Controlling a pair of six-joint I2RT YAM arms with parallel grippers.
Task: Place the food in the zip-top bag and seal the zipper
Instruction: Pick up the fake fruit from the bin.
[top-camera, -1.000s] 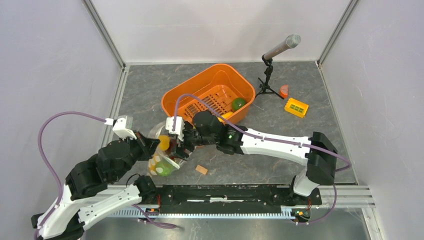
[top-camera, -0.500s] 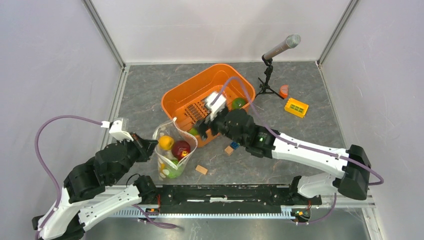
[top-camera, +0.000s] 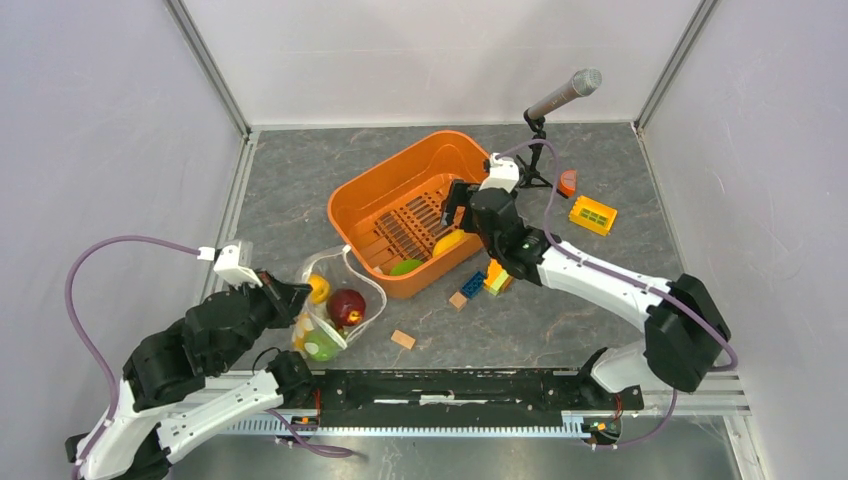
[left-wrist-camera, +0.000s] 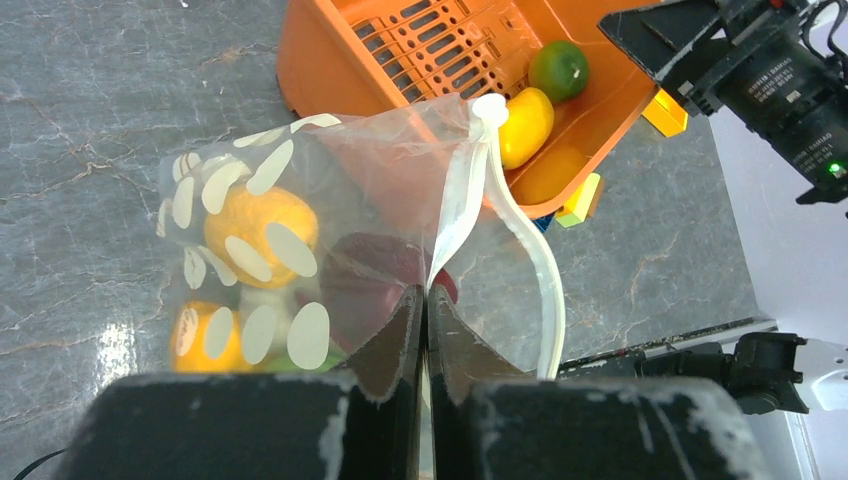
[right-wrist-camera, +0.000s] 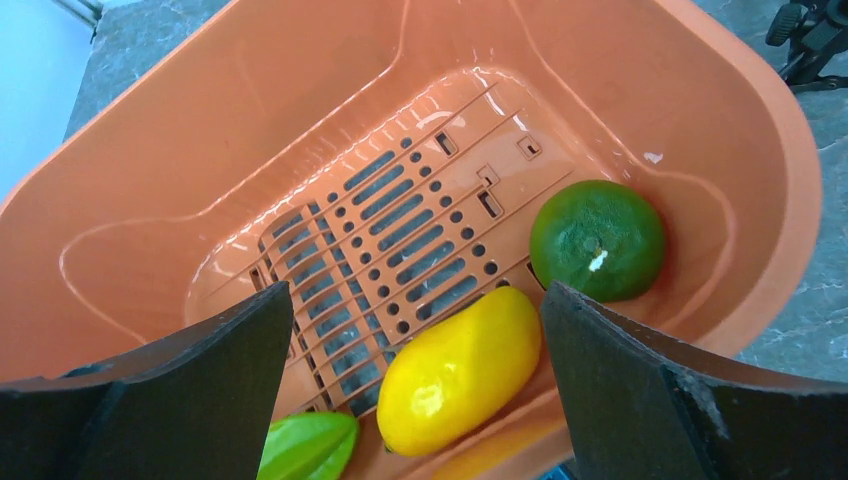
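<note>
Swung from bag (left-wrist-camera: 250, 200) to basket (top-camera: 372, 190), right gripper (right-wrist-camera: 417, 290) hovers, jaws wide.
Below them lies yellow food (right-wrist-camera: 460, 365); left gripper (left-wrist-camera: 425, 300) clamps bag's zipper (left-wrist-camera: 455, 210).

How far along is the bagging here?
Done: a dark red piece and yellow-orange pieces sit inside the zip-top bag. In hand: the left gripper pinches the bag's mouth; the right gripper hangs open over the orange basket. Left: a yellow piece, a green round fruit and a light green piece in the basket; the zipper is unsealed.
</note>
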